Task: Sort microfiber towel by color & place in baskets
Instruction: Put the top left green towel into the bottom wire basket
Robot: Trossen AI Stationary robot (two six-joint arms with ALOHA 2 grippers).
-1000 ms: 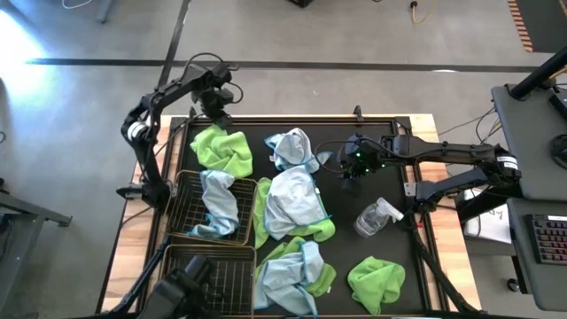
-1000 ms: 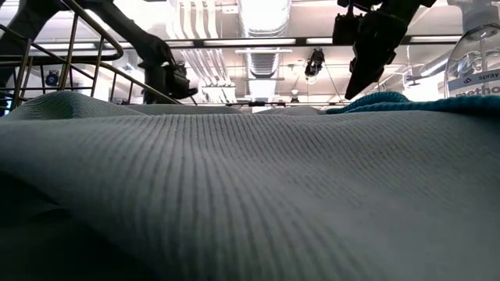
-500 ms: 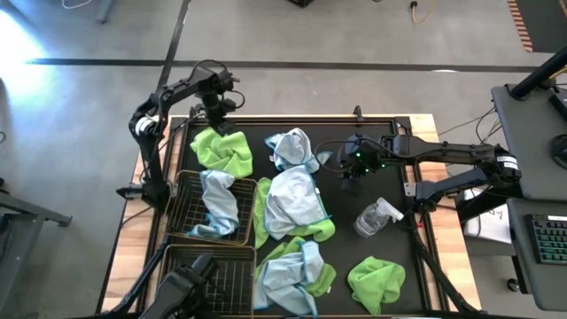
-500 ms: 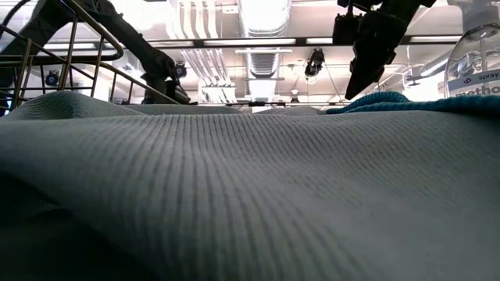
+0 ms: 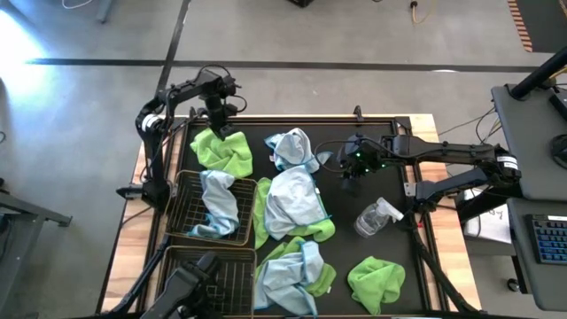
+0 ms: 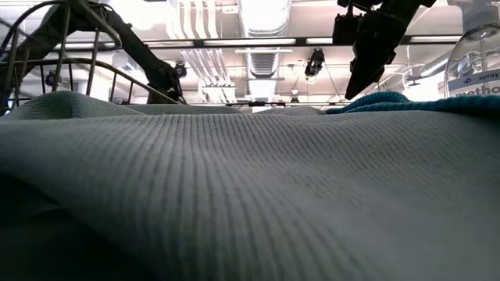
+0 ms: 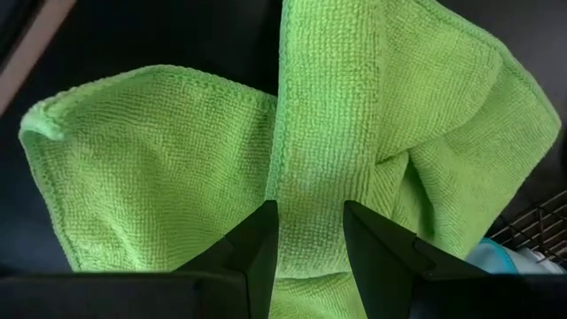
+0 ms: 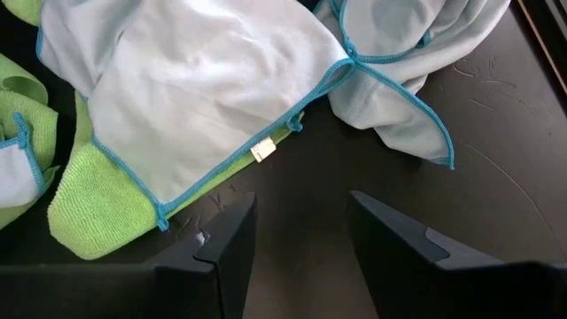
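The left end effector was positioned directly over the lime green microfiber towel at the far left of the table; in the left wrist view its fingers were spread, with a raised fold of that towel between them. The right end effector hung above bare table surface beside a pale blue towel, fingers spread and holding nothing. One wire-mesh basket held a pale blue towel; the second basket stood just beside it at the near edge. Other green and blue towels lay mid-table, a lone green towel near the spray bottle.
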